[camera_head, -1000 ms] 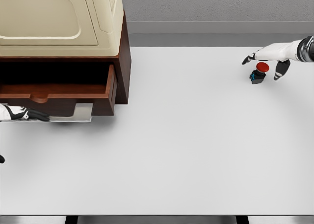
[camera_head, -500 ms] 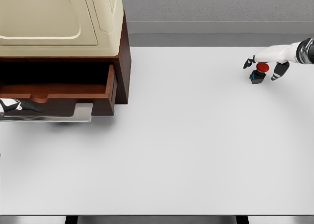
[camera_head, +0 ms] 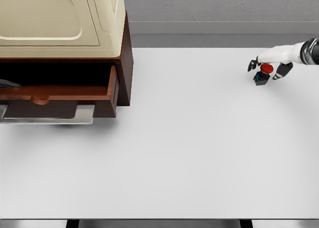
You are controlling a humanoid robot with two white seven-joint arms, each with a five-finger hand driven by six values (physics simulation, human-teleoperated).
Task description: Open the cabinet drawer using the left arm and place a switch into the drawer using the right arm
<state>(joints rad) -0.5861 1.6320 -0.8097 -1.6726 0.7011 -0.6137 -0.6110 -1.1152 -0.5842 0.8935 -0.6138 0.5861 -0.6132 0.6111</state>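
The white bench [camera_head: 189, 153] fills most of my view, running from the grey wall at twelve o'clock down to the near edge at six.

At my ten o'clock stands the cabinet [camera_head: 124, 63], dark reddish-brown wood with a cream panelled top. Its drawer [camera_head: 65, 96] is pulled out toward me, the inside in deep shadow, and a flat grey handle [camera_head: 55, 115] juts from the lower front of it over the bench.

My right arm comes in from the edge at two o'clock. My right hand [camera_head: 269, 63] hangs over the switch, white with dark fingertips [camera_head: 252, 66], the fingers arched down on either side of it, one dark tip at the switch's nine o'clock side and another at its three o'clock side. I cannot tell whether they press on it or merely bracket it.

The switch [camera_head: 262, 74] stands upright on the bench at two o'clock, well apart from the cabinet: a small dark body with a blue-green patch, capped by a round red button just under my palm.

Of my left hand [camera_head: 7, 83] only a dark sliver shows at nine o'clock, at the drawer's left end; its fingers I cannot make out.
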